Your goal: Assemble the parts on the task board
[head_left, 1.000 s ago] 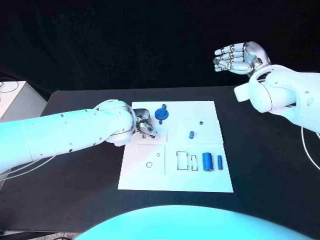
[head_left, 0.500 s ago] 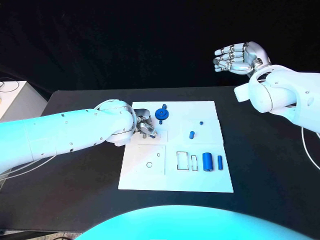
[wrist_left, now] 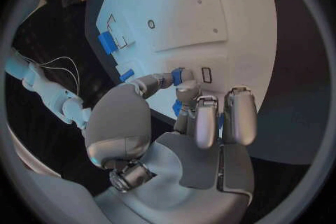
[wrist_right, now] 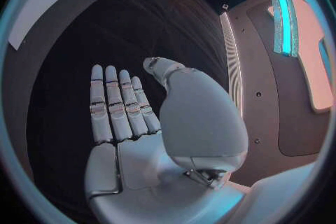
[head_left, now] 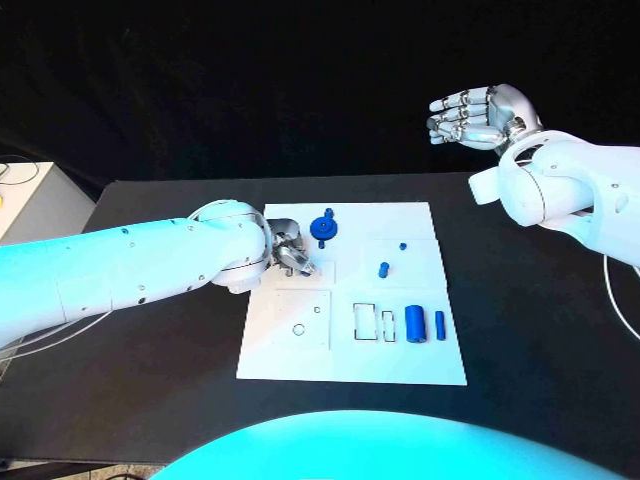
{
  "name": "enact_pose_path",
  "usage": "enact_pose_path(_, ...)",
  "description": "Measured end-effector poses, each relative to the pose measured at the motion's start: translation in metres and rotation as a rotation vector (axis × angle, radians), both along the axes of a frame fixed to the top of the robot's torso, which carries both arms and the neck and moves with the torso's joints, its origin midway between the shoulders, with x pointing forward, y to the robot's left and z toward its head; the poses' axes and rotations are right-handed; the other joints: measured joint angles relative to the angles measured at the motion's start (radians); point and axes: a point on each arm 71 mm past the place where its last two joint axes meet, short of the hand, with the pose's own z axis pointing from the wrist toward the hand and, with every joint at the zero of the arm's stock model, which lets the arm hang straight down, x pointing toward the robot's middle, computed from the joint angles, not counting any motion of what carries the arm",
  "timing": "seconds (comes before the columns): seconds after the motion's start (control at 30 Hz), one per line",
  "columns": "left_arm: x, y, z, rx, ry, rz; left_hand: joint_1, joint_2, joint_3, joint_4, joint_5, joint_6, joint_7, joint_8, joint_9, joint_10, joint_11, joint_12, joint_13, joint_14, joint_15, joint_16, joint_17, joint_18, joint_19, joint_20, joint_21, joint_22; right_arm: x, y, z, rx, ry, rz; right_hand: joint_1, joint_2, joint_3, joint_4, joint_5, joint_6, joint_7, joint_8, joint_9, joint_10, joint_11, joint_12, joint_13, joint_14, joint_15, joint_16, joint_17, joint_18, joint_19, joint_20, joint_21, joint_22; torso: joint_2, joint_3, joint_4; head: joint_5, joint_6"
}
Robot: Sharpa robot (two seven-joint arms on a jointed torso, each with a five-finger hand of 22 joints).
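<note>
A: Left hand (head_left: 291, 256) is over the task board (head_left: 352, 360), at its left edge near the far end, fingers curled in tight.

B: And from the left wrist view there's a small blue part (wrist_left: 178, 76) pinched at the fingertips (wrist_left: 185, 89), over the white plate. Hard to say from that angle whether the piece is seated in a slot, just touching the board or clear of it.

A: Fair. Just beyond that hand stands the round blue knob piece (head_left: 322, 227), close by but apart from the fingers.

B: Over on the board's middle, a little blue peg (head_left: 384, 268), and a tinier one (head_left: 404, 244) further back.

A: Near edge, right side: two blue cylinders side by side, the thick one (head_left: 414, 323) and the thin one (head_left: 440, 323), next to the outlined rectangular slots (head_left: 365, 320).

B: Right hand (head_left: 472, 115) is up high, well off the black surface (head_left: 551, 330), palm showing, fingers close together and loosely bent, holding nothing.
</note>
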Motion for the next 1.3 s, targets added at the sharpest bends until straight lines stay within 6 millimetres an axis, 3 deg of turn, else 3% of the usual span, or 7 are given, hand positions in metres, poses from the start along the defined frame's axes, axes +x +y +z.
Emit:
enact_pose_path(0.23,-0.0009,0.0014,0.0002,-0.009,0.014,0.005,-0.001,0.005,0.000,0.000,0.005,0.004,-0.004,0.000,0.000,0.000,0.000,0.000,0.000,0.000,0.000,0.000,0.000,-0.001,0.001,-0.001,0.000,0.000,0.0000,-0.0004,-0.0007,0.000,0.001,0.000,0.000,0.000,0.000,0.000,0.000,0.000,0.000,0.000,0.000,0.000,0.000,0.000,0.000,0.000,0.000,0.000,0.000,0.000,0.000,0.000,0.000,0.000,0.000,0.0006,0.0002,-0.001,0.000)
enact_pose_path(0.3,-0.0009,0.0017,0.0005,-0.011,0.017,0.006,-0.001,0.006,0.000,0.000,0.005,0.004,-0.004,0.000,0.000,0.000,0.000,0.000,0.000,0.000,0.000,0.000,0.000,-0.016,0.001,-0.001,0.000,0.000,0.0000,-0.0004,-0.0008,0.000,0.002,0.000,0.000,0.000,0.000,0.000,0.000,0.000,0.000,0.000,0.000,0.000,0.000,0.000,0.000,0.000,0.000,0.000,0.000,0.000,0.000,0.000,0.000,0.000,0.000,0.0005,0.0003,-0.001,0.000)
enact_pose_path(1.0,0.0061,0.0003,0.0013,-0.008,0.044,0.008,0.002,0.009,-0.003,-0.003,0.003,0.013,-0.006,0.000,-0.001,0.005,0.000,0.000,0.000,0.000,0.000,0.000,0.000,-0.016,0.005,0.002,0.000,0.000,-0.0002,-0.0002,-0.0029,-0.001,0.006,0.002,0.000,0.000,0.000,0.000,0.000,0.000,0.000,0.000,0.000,0.003,0.003,-0.005,0.000,0.000,0.000,-0.006,-0.003,0.000,0.000,0.000,0.000,-0.004,0.001,0.0003,0.0005,-0.002,0.000)
enact_pose_path(1.3,0.0080,-0.0040,0.0004,0.014,0.049,-0.010,0.002,0.009,-0.031,-0.031,0.001,0.012,-0.009,-0.005,0.000,0.008,0.000,0.000,-0.005,0.000,0.000,0.000,0.000,-0.016,0.005,0.002,0.000,0.000,-0.0003,0.0002,-0.0031,0.000,0.008,0.004,0.000,0.000,0.000,0.000,0.000,0.000,0.000,0.000,0.000,0.003,0.003,-0.005,0.000,0.000,0.000,-0.006,-0.003,0.000,0.000,0.000,0.000,-0.004,0.001,-0.0001,0.0006,-0.004,0.000)
